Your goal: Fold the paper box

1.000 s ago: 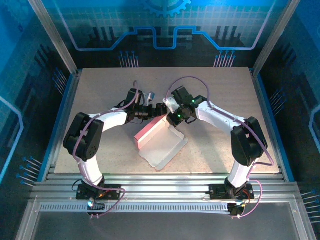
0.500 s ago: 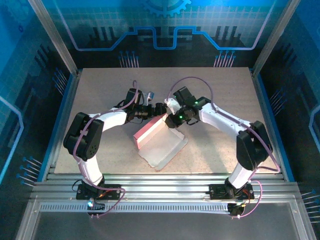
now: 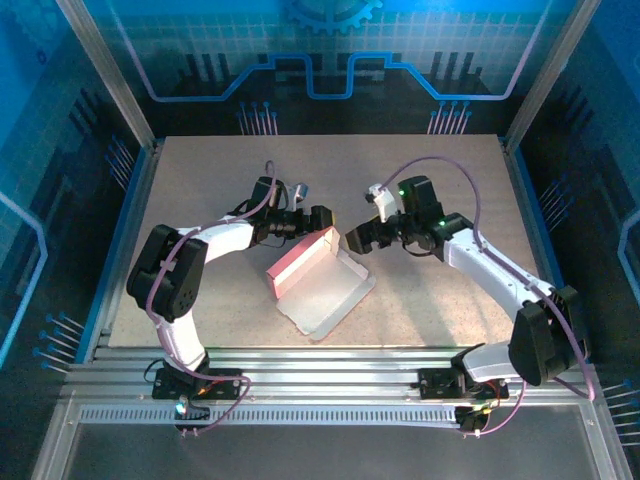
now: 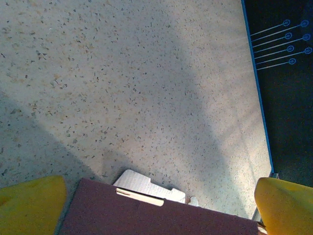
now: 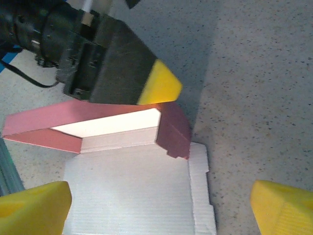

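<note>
The paper box (image 3: pixel 322 288) lies mid-table, whitish inner side up, with its pink back wall (image 3: pixel 298 260) standing. My left gripper (image 3: pixel 321 221) hovers at the far end of that wall. In the left wrist view it (image 4: pixel 159 211) is open, and the pink wall (image 4: pixel 156 218) lies between its yellow fingertips (image 4: pixel 30 205) without touching them. My right gripper (image 3: pixel 353 241) is open, just right of the box's far corner. In the right wrist view it (image 5: pixel 159 210) is above the white floor (image 5: pixel 127 191), with a pink side flap (image 5: pixel 173 129) folded inward.
The speckled table (image 3: pixel 200 180) has free room all round the box. Aluminium rails (image 3: pixel 320 365) run along the near edge and a blue border (image 4: pixel 256 98) marks the table's side. The left arm's black finger (image 5: pixel 110 61) hangs over the back wall.
My right gripper has opened and drawn back to the right, off the box's far corner. The left gripper and the box have stayed where they were.
</note>
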Controlling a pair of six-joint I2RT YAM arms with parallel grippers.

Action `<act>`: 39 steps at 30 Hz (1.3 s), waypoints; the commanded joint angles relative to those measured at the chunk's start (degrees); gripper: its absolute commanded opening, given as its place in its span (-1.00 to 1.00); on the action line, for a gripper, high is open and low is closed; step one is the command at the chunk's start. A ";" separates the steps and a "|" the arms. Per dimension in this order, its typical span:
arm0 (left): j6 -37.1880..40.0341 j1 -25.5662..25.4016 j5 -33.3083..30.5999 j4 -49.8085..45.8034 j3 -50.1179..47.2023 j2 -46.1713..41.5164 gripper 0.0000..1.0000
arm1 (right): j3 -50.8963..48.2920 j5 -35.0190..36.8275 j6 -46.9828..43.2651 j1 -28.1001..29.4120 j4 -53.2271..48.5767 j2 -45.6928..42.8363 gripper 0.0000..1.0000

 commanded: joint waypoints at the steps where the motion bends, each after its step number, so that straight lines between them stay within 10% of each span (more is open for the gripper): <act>1: 1.02 0.50 0.00 -0.76 -0.31 0.85 0.99 | -0.55 -3.10 -0.46 -2.92 3.52 2.73 0.88; 14: 0.86 0.50 0.20 -1.37 0.08 0.66 0.99 | -6.68 -6.70 -0.06 -2.56 20.57 11.89 0.00; 39: 2.56 0.54 3.53 -3.82 1.71 2.31 0.98 | -5.13 -0.28 -0.63 6.47 27.87 17.81 -0.22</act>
